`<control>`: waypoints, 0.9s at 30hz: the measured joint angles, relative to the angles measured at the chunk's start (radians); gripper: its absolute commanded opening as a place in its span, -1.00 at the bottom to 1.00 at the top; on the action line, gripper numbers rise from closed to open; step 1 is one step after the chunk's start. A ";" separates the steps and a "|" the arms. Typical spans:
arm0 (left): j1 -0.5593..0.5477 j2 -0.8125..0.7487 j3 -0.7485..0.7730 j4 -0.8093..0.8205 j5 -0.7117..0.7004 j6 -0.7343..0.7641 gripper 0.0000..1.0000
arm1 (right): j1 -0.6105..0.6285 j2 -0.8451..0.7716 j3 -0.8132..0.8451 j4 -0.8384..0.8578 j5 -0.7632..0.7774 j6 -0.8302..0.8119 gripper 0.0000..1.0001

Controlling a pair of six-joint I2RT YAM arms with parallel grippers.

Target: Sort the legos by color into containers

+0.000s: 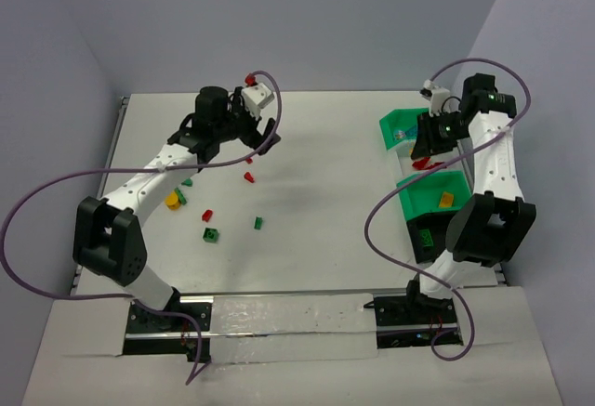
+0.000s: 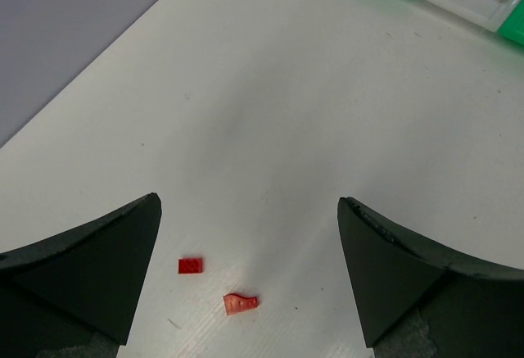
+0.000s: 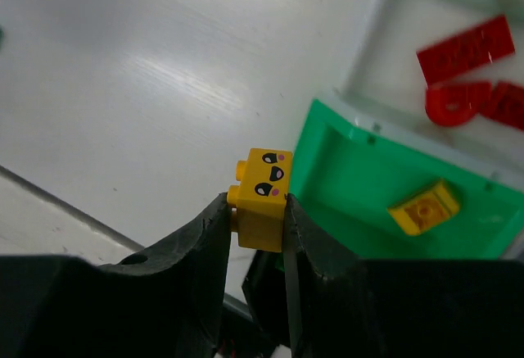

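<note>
My left gripper [image 2: 250, 202] hangs open over the table, nothing between its fingers. Below it lie two red legos, a flat one [image 2: 190, 265] and a curved one [image 2: 241, 302]. From above, this gripper [image 1: 253, 142] is at the table's back left, just behind a red lego [image 1: 249, 177]. My right gripper [image 3: 255, 202] is shut on a yellow lego [image 3: 262, 186] with a printed face. It hovers over a white container, behind a green one [image 3: 352, 178] that holds one yellow lego [image 3: 424, 208]. The white container holds red legos [image 3: 465, 48].
Loose legos lie at the left: yellow [image 1: 173, 201], green [image 1: 187, 182], red [image 1: 206, 214], green [image 1: 213, 234] and green [image 1: 258, 223]. Green, white and black containers [image 1: 402, 125] [image 1: 420, 194] [image 1: 426, 239] line the right side, under the right arm. Walls stand close at the left, back and right.
</note>
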 measured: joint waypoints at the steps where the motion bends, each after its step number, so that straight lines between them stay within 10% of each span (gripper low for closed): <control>1: 0.008 0.004 0.004 -0.007 -0.003 -0.009 0.98 | -0.013 -0.008 -0.031 -0.006 0.035 -0.017 -1.00; 16: 0.079 0.148 0.099 -0.141 -0.107 -0.104 0.98 | -0.052 -0.034 -0.323 0.176 0.352 0.030 -1.00; 27: 0.094 0.221 0.127 -0.244 -0.215 -0.080 0.76 | -0.052 0.015 -0.361 0.284 0.465 0.080 -0.36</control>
